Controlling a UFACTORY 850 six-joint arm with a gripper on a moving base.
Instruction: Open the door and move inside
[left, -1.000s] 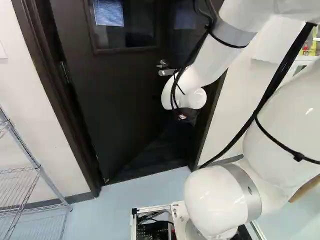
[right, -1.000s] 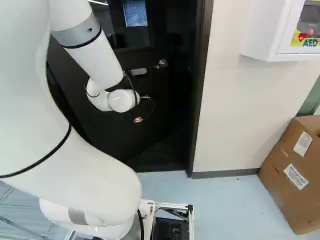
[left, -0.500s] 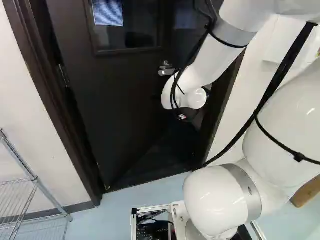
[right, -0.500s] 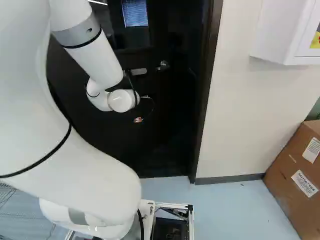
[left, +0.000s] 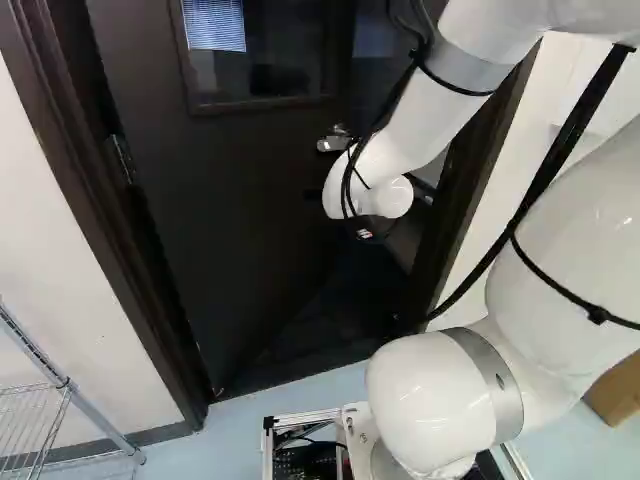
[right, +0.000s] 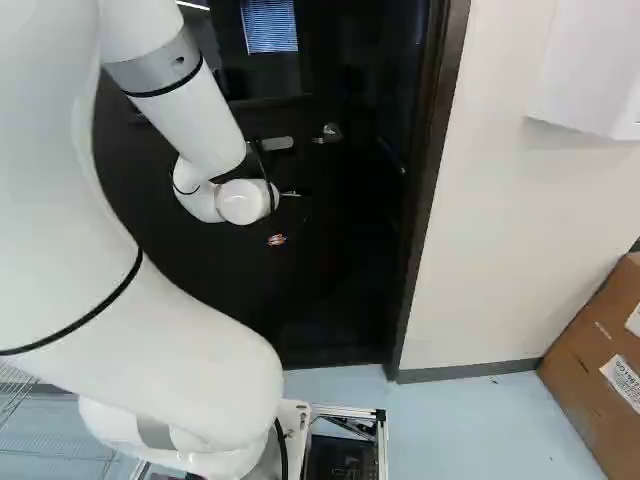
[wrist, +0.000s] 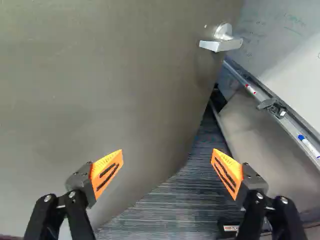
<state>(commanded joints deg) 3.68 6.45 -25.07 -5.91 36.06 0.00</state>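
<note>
1. Base has moved; door (left: 230, 220) stands wider of its frame (right: 428, 200), ahead of your gripper (wrist: 167, 152).
2. Fingers (wrist: 106, 173) apart, clamping nothing.
3. You likely face a heavy, rigid swing; push the face near the lever handle (wrist: 220, 45).

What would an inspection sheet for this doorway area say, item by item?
Surface: pale blue smooth floor before the doorway; dark ribbed carpet beyond.
Job's things: dark brown door partly open, silver metal lever handle attached.
Clutter: brown cardboard box by the wall, right of the doorway.
Pincer: black, orange-padded, open, nothing between its fingers.
Cables: thick black cable hanging along the white arm.
Surroundings: silver wire shelf left of the doorway; whiteboard beyond the door, markers on its tray.
</note>
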